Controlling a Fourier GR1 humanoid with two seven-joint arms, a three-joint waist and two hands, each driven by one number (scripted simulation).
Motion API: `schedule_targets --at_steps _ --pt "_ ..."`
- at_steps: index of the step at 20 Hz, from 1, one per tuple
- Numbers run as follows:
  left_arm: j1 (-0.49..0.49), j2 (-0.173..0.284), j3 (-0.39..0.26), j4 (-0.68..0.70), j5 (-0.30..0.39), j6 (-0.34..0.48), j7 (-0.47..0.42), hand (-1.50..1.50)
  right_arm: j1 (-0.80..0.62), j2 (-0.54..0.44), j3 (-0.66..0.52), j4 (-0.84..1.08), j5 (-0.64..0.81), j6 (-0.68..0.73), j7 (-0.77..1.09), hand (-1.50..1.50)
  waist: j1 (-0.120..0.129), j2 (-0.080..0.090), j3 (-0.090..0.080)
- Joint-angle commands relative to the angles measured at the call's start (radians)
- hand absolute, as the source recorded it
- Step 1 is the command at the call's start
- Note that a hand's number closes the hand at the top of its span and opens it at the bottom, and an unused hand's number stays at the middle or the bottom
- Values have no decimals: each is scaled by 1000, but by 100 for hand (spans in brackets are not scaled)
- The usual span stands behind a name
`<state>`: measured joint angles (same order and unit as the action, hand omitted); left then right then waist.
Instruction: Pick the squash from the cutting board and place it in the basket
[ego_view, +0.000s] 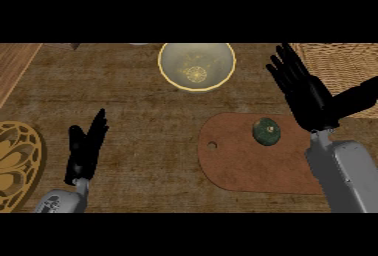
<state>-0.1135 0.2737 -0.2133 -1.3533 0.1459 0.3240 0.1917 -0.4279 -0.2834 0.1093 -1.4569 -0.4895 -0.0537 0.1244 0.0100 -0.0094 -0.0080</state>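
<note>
A small dark green round squash (266, 131) lies on the upper part of a reddish-brown cutting board (244, 165) at centre right. My right hand (306, 95) hovers open just right of and above the squash, fingers straight and pointing up-left, thumb spread toward the right; it holds nothing. The woven basket (343, 62) sits at the upper right corner, partly hidden behind that hand. My left hand (85, 147) rests open at the lower left, fingers up, away from the board.
A pale yellow bowl (196, 65) with a patterned bottom stands at top centre. A golden openwork plate (16, 167) lies at the left edge. A lighter wooden surface (13, 62) shows at the upper left corner.
</note>
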Motion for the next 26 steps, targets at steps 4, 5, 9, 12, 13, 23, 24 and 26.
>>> schedule_targets --at_steps 4,5,9,12,13,23,24,26 --pt "-1 -13 59 -131 15 18 -144 0 129 -59 -45 -132 226 -251 -85 150 -42 -11 5" --pt "-1 -4 87 -171 35 16 -168 0 159 -90 -76 -133 262 -289 -101 150 -48 -19 5" --pt "5 -39 45 -240 51 -21 -193 0 186 -12 203 -202 565 -385 -189 150 -4 -2 5" --pt "2 -28 45 -244 53 -36 -188 0 139 114 272 -95 764 -648 -41 -150 11 3 3" --pt "32 -47 31 -245 50 -35 -218 0 143 127 255 -68 809 -712 -6 -150 8 3 3" --pt "67 -32 57 -258 33 2 -207 0 186 -46 158 59 1212 -679 534 -150 -66 -18 -12" --pt "69 -13 75 -263 47 -15 -209 0 169 -74 155 58 1237 -622 586 -150 -58 -19 -13" --pt "59 -22 70 -256 47 -12 -201 0 153 -105 186 47 1257 -488 676 -150 -63 -19 -15"
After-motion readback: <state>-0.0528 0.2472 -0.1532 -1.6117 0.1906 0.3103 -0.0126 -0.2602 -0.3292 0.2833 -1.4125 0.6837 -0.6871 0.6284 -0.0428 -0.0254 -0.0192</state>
